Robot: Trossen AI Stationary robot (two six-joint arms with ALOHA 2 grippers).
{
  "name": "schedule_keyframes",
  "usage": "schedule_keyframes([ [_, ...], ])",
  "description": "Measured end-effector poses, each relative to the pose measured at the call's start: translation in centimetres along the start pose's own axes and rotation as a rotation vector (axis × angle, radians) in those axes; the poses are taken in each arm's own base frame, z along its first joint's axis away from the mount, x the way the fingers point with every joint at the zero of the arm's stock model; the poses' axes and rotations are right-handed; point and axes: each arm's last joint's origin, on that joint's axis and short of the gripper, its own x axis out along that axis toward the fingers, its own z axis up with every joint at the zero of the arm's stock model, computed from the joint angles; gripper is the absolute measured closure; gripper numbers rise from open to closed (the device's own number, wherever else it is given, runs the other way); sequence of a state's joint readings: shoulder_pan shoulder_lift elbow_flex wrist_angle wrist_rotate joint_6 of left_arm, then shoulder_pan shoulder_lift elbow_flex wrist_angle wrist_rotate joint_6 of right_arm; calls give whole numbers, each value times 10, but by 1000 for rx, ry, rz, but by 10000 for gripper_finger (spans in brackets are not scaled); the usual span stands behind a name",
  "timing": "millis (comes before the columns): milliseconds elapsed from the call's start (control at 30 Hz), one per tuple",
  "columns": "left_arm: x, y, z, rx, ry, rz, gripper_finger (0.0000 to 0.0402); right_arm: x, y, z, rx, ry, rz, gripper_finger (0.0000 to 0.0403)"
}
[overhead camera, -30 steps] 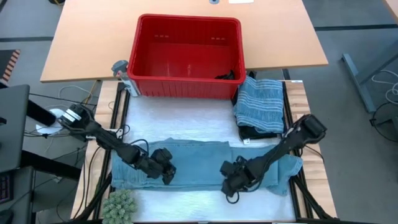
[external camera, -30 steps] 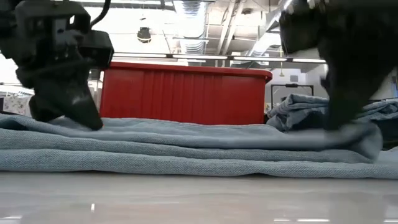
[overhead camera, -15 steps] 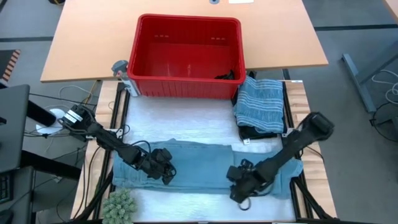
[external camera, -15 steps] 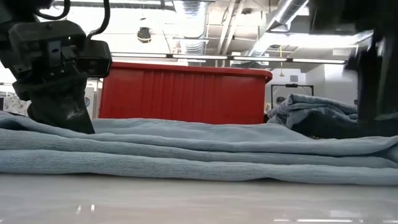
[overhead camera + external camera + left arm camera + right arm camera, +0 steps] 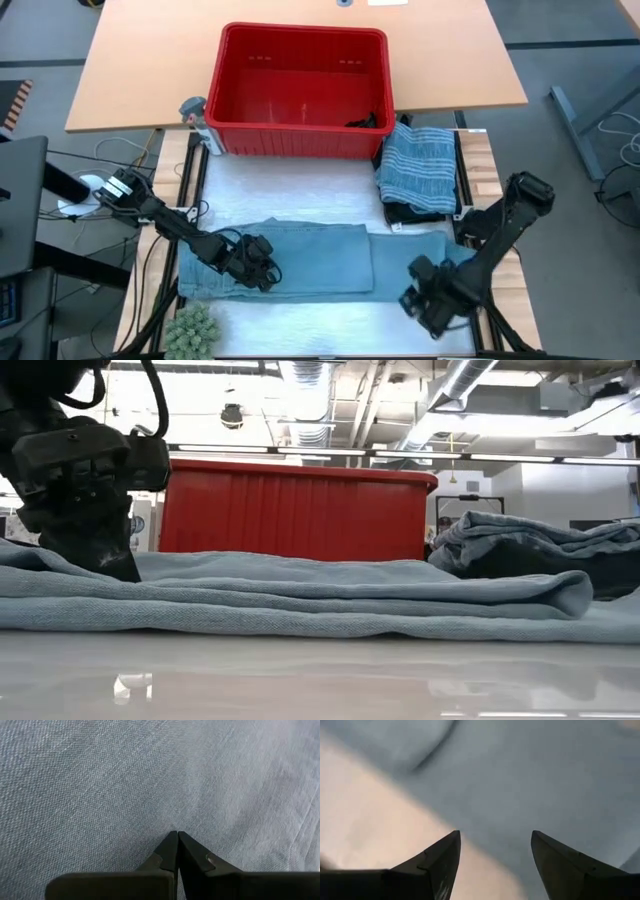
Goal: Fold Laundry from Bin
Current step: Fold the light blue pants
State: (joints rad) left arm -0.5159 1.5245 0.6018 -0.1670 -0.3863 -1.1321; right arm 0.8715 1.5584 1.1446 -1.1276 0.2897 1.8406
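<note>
Right hand (image 5: 425,300) has pulled off the light blue cloth (image 5: 300,260) toward lower right of the high view, fingers wide, holding nothing. Left hand (image 5: 262,275) stays shut, pressing the cloth's left part (likely pinning the fold). Bin (image 5: 300,40) sits upper centre.

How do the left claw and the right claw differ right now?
The left claw is shut, its tips together against the light blue garment; the right claw is open and holds nothing. From above, the left sits on the garment's left part, while the right is over the edge of its right part, near the table's front edge. Only the left is low over the table.
</note>
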Motion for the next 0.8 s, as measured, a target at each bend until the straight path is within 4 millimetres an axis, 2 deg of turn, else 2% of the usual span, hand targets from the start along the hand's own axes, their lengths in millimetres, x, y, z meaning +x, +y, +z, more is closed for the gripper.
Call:
schedule_keyframes([
  [67, 0, 0, 0, 21, 0, 1, 401, -4, 6, -12, -98, -16, 106, 133],
  [133, 0, 0, 0, 31, -6, -3, 401, -6, 14, -14, -140, -96, 211, 133],
  [200, 0, -1, 1, 26, -17, -4, 401, -6, 19, -7, -66, -179, 253, 133],
  [267, 0, -1, 1, 23, -21, -9, 401, -2, 22, 5, 51, -190, 248, 133],
  [400, 0, -2, 2, 13, -25, -13, 401, 15, 29, 24, 205, -129, 191, 133],
  [533, -2, -5, 3, -6, -15, -67, 401, 29, 42, 38, 257, -37, 204, 132],
  [633, -10, -11, 8, -35, -10, -154, 401, 41, 47, 43, 269, -13, 181, 132],
  [800, -41, -16, 26, -90, -69, -286, 401, 63, 52, 48, 302, -2, 118, 132],
])
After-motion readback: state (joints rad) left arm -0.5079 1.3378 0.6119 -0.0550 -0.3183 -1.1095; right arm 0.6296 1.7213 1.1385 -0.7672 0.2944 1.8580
